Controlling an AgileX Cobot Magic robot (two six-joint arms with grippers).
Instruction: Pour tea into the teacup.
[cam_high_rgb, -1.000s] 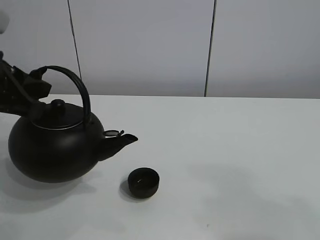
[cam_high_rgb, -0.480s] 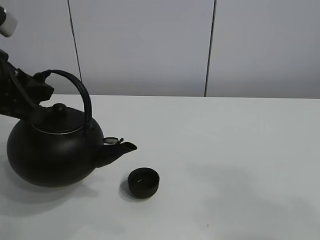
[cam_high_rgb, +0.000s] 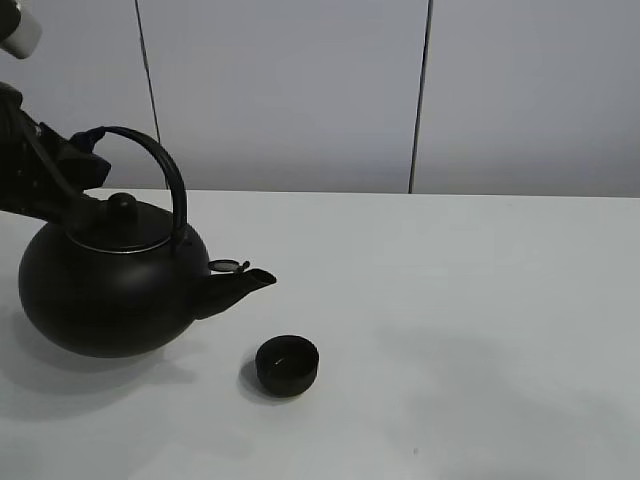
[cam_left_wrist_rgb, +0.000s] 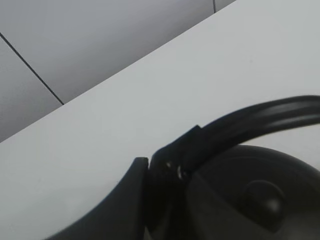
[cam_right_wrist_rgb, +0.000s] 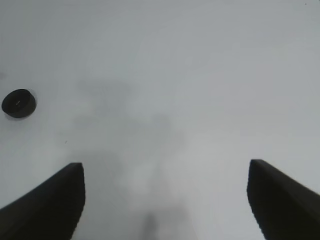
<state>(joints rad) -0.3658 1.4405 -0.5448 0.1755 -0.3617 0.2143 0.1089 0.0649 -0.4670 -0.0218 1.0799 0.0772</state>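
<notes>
A big round black kettle (cam_high_rgb: 110, 295) with an arched handle (cam_high_rgb: 160, 175) hangs over the left of the white table, its spout (cam_high_rgb: 245, 282) pointing right. My left gripper (cam_high_rgb: 75, 165) is shut on the handle's left end; the left wrist view shows its fingers (cam_left_wrist_rgb: 165, 167) clamped on the handle (cam_left_wrist_rgb: 260, 117) above the lid knob (cam_left_wrist_rgb: 265, 197). The small black teacup (cam_high_rgb: 287, 364) stands on the table below and right of the spout; it also shows in the right wrist view (cam_right_wrist_rgb: 18, 103). My right gripper (cam_right_wrist_rgb: 165, 197) is open and empty, high over bare table.
The white table (cam_high_rgb: 480, 300) stretches right of the cup. A pale panelled wall (cam_high_rgb: 300, 90) stands behind its far edge. The kettle's shadow lies under it at the left.
The kettle has risen slightly and levelled after dipping half a second ago; its spout is a little higher. The cup has not moved.
</notes>
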